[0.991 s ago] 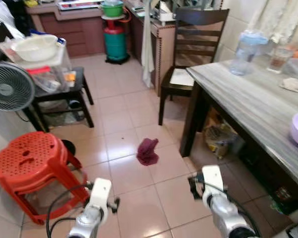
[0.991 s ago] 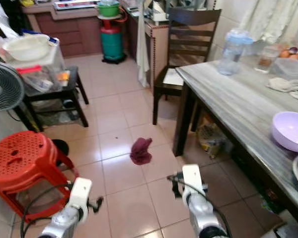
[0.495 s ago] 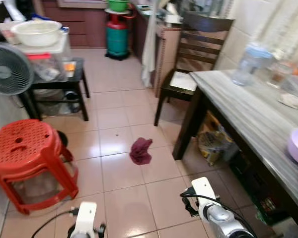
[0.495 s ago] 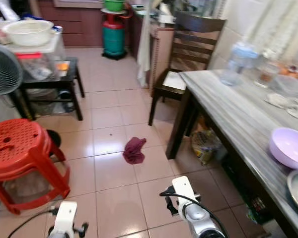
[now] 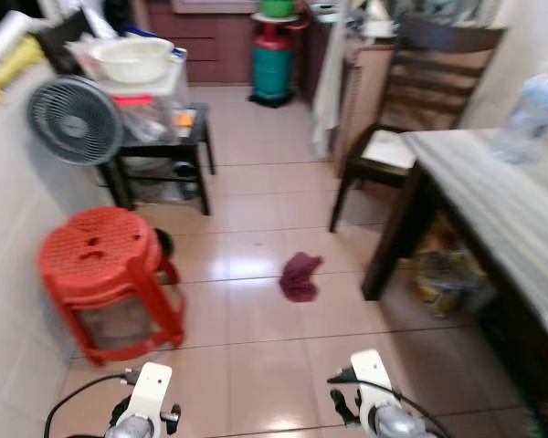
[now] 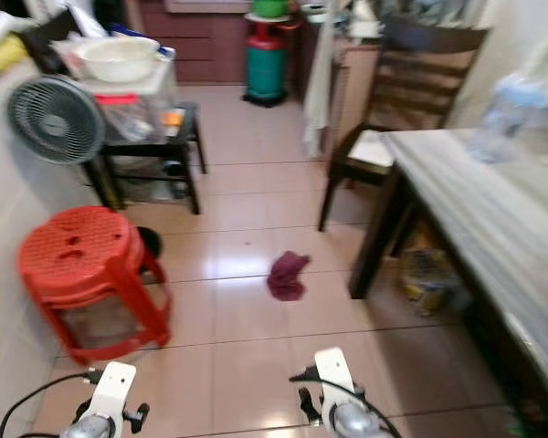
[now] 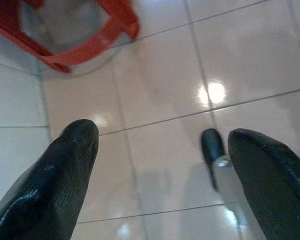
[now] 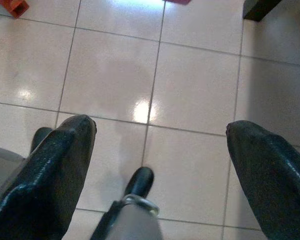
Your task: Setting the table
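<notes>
Grey wood-grain dining worktop [image 5: 493,192] on right, clear plastic water jug [image 5: 527,105] standing on it; no place settings visible. Left end effector [image 7: 155,165], right end effector [image 8: 155,165] both spread wide, empty, over floor tiles. Judgement: setting barely started.

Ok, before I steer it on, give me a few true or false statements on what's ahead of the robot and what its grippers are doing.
1. A dark red cloth lies on the floor tiles between the red stool and the table. True.
2. The left gripper is shut on a plate. False: its fingers are apart and hold nothing, over bare tiles.
3. The right gripper is open above the floor. True.
4. A fan stands on the table. False: it is on the robot's left, by the wall, next to the black shelf.
5. The chair lies tipped over. False: it stands upright at the table's far end.
</notes>
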Motion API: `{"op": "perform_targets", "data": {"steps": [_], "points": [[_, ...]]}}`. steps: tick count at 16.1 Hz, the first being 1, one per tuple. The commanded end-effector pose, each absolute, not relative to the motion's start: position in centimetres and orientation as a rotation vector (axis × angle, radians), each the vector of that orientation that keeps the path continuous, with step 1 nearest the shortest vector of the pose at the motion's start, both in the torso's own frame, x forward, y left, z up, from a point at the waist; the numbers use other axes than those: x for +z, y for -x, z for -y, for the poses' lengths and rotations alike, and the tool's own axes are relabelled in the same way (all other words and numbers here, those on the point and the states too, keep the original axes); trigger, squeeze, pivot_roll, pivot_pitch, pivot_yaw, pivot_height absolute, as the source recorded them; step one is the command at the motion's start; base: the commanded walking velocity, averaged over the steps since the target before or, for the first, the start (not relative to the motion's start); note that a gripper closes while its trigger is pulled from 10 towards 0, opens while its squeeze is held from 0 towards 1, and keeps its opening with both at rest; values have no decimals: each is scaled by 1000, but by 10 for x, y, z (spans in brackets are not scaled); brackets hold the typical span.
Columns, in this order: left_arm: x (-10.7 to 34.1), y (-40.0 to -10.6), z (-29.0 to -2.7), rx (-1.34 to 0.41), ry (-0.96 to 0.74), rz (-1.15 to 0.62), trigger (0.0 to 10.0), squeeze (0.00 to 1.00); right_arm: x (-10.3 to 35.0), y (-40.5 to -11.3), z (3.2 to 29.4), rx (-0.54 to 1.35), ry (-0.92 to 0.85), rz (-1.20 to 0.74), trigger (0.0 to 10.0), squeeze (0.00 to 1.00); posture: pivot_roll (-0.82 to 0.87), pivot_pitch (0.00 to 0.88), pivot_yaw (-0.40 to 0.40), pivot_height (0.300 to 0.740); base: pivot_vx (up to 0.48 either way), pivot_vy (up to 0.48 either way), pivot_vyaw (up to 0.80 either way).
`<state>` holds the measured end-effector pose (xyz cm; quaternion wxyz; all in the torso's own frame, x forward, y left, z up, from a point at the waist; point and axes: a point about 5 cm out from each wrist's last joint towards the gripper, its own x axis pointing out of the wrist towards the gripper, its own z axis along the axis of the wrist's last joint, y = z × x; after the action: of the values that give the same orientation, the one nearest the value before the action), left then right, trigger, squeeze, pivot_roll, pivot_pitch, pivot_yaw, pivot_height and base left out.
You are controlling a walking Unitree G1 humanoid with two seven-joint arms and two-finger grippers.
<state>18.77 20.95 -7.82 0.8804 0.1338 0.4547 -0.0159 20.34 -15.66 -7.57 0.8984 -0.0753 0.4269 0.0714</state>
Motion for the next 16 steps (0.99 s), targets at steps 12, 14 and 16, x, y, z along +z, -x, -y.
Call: {"op": "perform_targets", "data": {"steps": [12,14,16], "points": [[-91,-162,-205,-54,-303,-1033,10000,0,-79,-197,172,103,160,-925,10000,0,-104,0,6,740,0,46,200],[-91,-162,-206,-52,-308,-1033,10000,0,-82,-192,167,117,163,-930,10000,0,-103,0,9,740,0,0,0],[-91,-163,-206,-57,-315,-1031,10000,0,-81,-192,166,122,163,-928,10000,0,-104,0,10,740,0,240,0]]}}
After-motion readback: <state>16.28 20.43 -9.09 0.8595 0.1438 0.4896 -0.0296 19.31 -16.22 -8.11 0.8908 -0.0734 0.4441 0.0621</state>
